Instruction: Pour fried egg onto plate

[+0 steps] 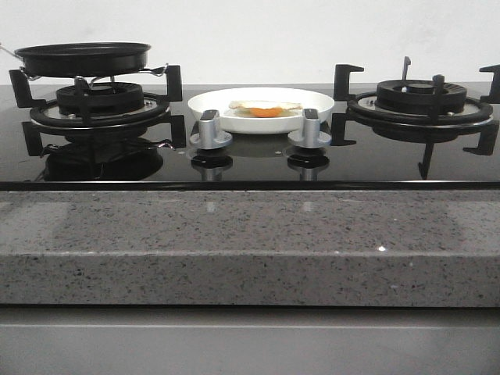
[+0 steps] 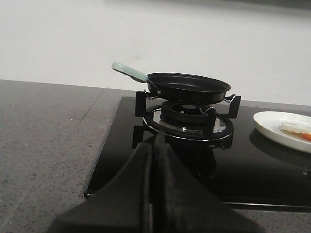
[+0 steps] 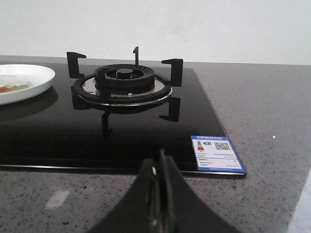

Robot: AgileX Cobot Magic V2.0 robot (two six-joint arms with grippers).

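Fried egg [image 1: 264, 108]: lies flat on the plate, orange yolk toward the front, upper centre of the front view.
Plate [image 1: 262, 101]: on the black glass hob [image 1: 250, 160], between the two burners, just behind the two silver knobs [image 1: 210, 130].
Frying pan [image 1: 83, 58]: black, sits on the left burner, upper left; pale green handle [image 2: 129, 71] visible in the left wrist view.
Right burner [image 1: 420, 100]: bare.
Left gripper [image 2: 154, 145]: fingers pressed together, holding nothing, near the hob's front edge.
Right gripper [image 3: 160, 165]: fingers together, holding nothing, beside the hob's label sticker [image 3: 216, 153].

Two burners [image 1: 99, 99] – two knobs [image 1: 210, 130], one plate [image 1: 320, 101]
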